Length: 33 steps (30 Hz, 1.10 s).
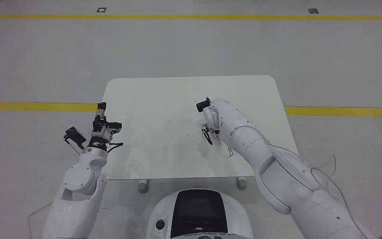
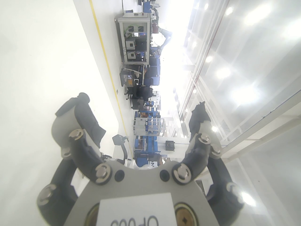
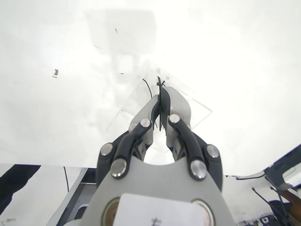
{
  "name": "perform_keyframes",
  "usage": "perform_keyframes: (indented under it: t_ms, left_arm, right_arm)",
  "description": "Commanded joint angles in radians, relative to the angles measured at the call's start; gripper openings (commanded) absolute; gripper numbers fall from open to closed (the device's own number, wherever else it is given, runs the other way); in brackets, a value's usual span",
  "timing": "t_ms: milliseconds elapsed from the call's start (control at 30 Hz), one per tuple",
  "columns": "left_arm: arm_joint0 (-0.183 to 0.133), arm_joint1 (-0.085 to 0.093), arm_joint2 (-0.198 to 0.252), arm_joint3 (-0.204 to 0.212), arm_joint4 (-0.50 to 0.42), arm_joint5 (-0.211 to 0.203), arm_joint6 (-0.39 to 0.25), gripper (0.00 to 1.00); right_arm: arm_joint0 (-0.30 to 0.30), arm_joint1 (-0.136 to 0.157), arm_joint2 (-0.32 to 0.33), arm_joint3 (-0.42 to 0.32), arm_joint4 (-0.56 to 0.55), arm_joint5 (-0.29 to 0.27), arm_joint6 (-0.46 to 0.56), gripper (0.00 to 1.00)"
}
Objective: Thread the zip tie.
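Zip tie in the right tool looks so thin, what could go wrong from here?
1. The black zip tie is pinched only between the pads of the shut right tool; it might slip or twist.
2. Part of it curves free beside that tool, so aiming it may be hard.
3. The left tool is open at the table edge, apart from the tie and facing the room; it gives no support yet.
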<state>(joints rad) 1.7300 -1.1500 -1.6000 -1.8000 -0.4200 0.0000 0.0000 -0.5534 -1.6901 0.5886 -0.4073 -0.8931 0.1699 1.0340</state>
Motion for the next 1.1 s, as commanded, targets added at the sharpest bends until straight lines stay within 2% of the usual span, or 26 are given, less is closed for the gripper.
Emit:
perform_keyframes:
  t_ms: [0,200,433,633,867,1067]
  left_arm:
    - [0.000,0.000,0.000,0.000,0.000,0.000,0.000,1.00]
    - [0.000,0.000,0.000,0.000,0.000,0.000,0.000,1.00]
    - [0.000,0.000,0.000,0.000,0.000,0.000,0.000,1.00]
    - [0.000,0.000,0.000,0.000,0.000,0.000,0.000,1.00]
    - [0.000,0.000,0.000,0.000,0.000,0.000,0.000,1.00]
    - [0.000,0.000,0.000,0.000,0.000,0.000,0.000,1.00]
  right_arm:
    - [0.002,0.005,0.004,-0.011,-0.006,-0.012,0.018,0.00]
    - [0.000,0.025,0.027,-0.048,-0.014,-0.042,0.056,0.00]
    - [-0.014,0.072,0.089,-0.127,-0.007,-0.079,0.086,0.00]
    - [-0.061,0.134,0.182,-0.271,0.003,-0.088,0.123,0.00]
    - [-0.184,0.209,0.294,-0.558,-0.060,-0.050,0.195,0.00]
    - [-0.184,0.209,0.294,-0.558,-0.060,-0.050,0.195,0.00]
